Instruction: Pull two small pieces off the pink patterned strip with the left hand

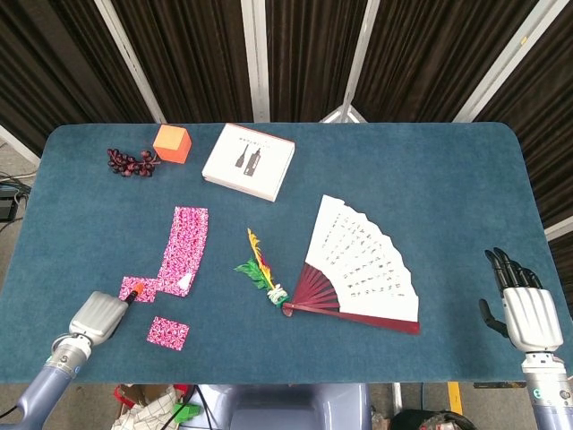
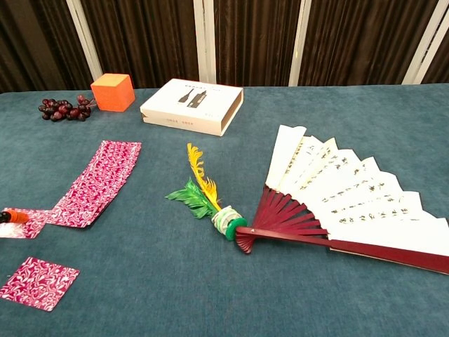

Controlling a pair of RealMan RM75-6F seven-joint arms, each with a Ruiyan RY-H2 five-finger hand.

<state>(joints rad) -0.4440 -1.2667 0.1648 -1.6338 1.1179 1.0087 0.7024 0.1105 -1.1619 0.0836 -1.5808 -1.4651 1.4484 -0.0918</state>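
Observation:
The pink patterned strip (image 1: 184,246) (image 2: 98,180) lies on the blue table left of centre, running front to back. One small pink piece (image 1: 167,332) (image 2: 38,282) lies loose near the front edge. A second small piece (image 1: 139,288) (image 2: 24,222) sits at the strip's near left corner; whether it is detached I cannot tell. My left hand (image 1: 98,317) reaches in from the lower left, holding an orange-tipped object (image 1: 137,289) (image 2: 12,217) touching that second piece. My right hand (image 1: 525,309) hovers over the table's front right, fingers extended and holding nothing.
An open paper fan (image 1: 358,267) (image 2: 344,200) lies right of centre. A feathered toy (image 1: 261,268) (image 2: 207,197) lies beside it. At the back stand a white box (image 1: 248,161) (image 2: 191,105), an orange cube (image 1: 171,143) (image 2: 113,91) and dark grapes (image 1: 130,163) (image 2: 64,108).

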